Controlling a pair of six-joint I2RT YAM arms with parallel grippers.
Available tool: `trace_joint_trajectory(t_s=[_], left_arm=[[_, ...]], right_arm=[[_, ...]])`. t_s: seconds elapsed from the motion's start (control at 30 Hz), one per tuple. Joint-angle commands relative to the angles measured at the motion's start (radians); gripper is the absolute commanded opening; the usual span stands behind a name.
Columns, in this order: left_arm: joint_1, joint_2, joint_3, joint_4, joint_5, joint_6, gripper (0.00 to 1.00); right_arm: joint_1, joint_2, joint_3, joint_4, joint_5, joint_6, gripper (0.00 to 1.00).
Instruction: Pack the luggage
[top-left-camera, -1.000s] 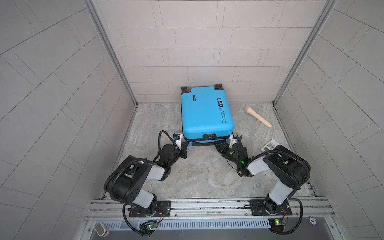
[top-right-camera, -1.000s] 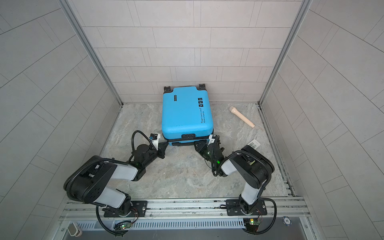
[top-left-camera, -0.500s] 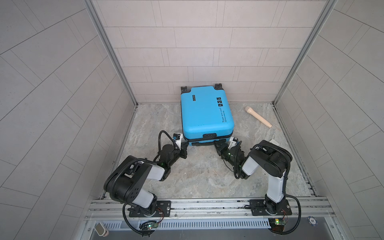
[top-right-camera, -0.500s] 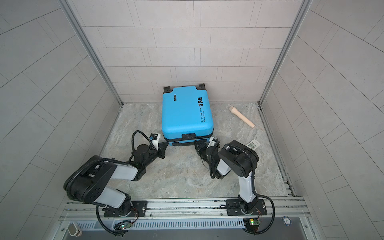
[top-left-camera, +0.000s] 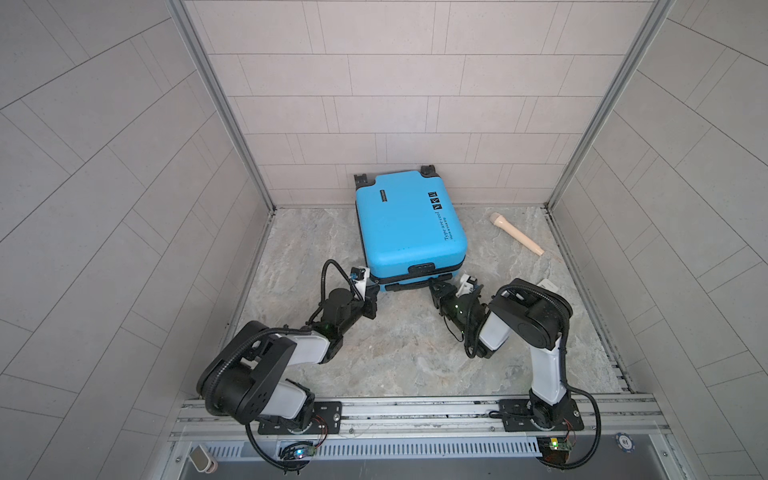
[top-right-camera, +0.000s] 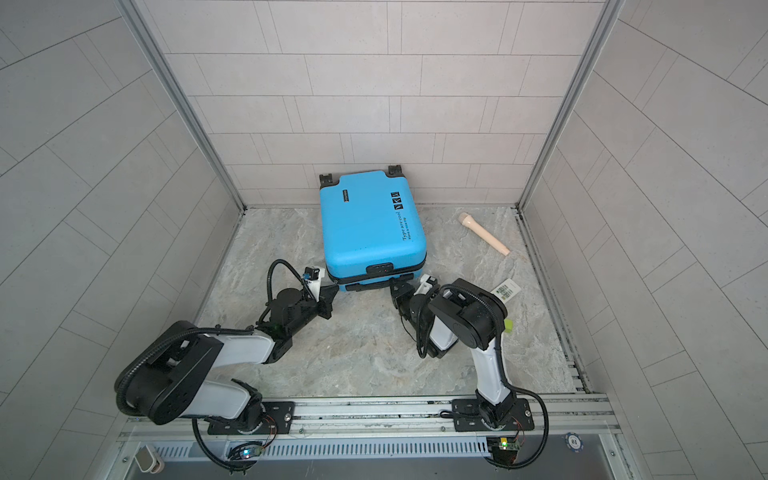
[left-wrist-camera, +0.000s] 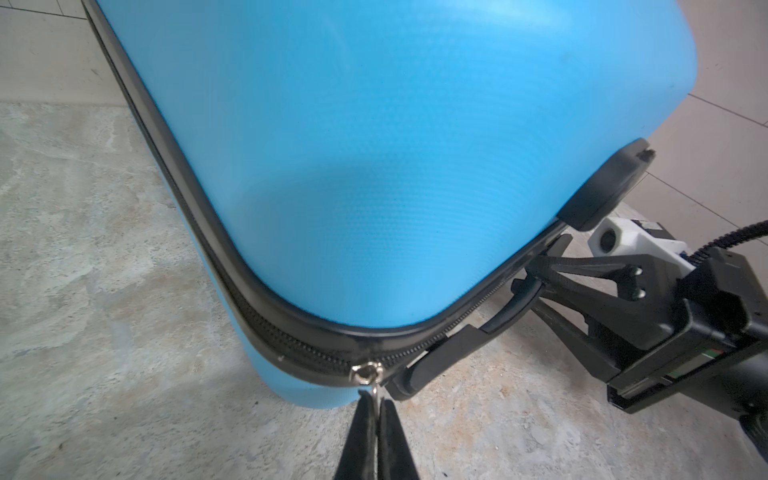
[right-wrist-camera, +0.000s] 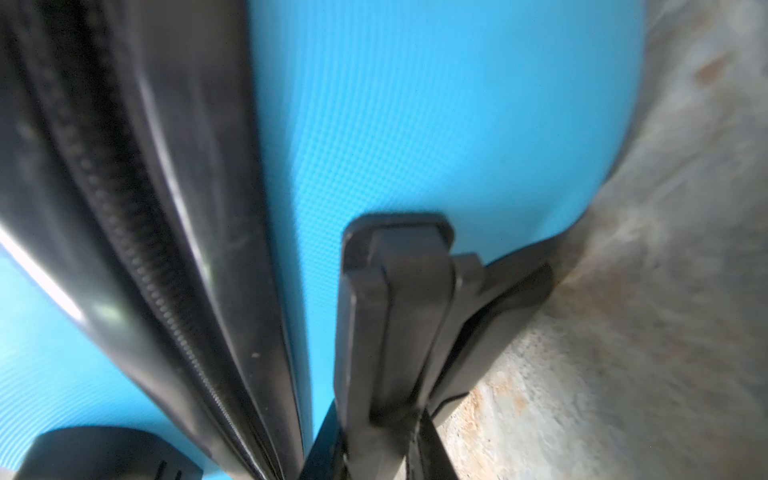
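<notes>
Luggage (top-left-camera: 409, 226) lies flat on the counter (top-left-camera: 395, 353), printed face up and lid down, with its wheeled end set against the back wall. The left tool (left-wrist-camera: 376, 405) is positioned at the luggage's near left corner and is clamped tight on the zipper pull (left-wrist-camera: 375, 390) (metal tab pinched between the fingers, slider right beside it on the corner bend). The right tool (left-wrist-camera: 534, 284) is positioned at the luggage's near edge, with its fingers closed around the carry handle (left-wrist-camera: 505, 309). A beige microphone-shaped item (top-left-camera: 517, 233) is noted to the right of the luggage, well apart from it. A white barcode tag (top-right-camera: 507, 289) is noted near the luggage's near right corner.
</notes>
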Motion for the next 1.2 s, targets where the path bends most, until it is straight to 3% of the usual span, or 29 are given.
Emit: trace_joint_trajectory(t_s=[0.0, 0.2, 0.63, 1.03, 1.17], left_arm=[[-0.069, -0.065, 0.045, -0.029, 0.148, 0.045, 0.0], [-0.125, -0.087, 0.094, -0.12, 0.163, 0.052, 0.0], [-0.278, 0.028, 0.205, -0.138, 0.147, 0.065, 0.0], [-0.33, 0.032, 0.251, -0.175, 0.151, 0.072, 0.0], [-0.343, 0.002, 0.233, -0.178, 0.102, 0.088, 0.0]], right_arm=[[0.037, 0.046, 0.027, -0.087, -0.006, -0.091, 0.0], [0.057, 0.068, 0.046, -0.085, 0.002, -0.091, 0.0], [0.082, 0.079, 0.055, -0.08, 0.006, -0.087, 0.0], [0.104, 0.093, 0.068, -0.071, 0.005, -0.081, 0.0], [0.127, 0.11, 0.086, -0.071, 0.006, -0.072, 0.0]])
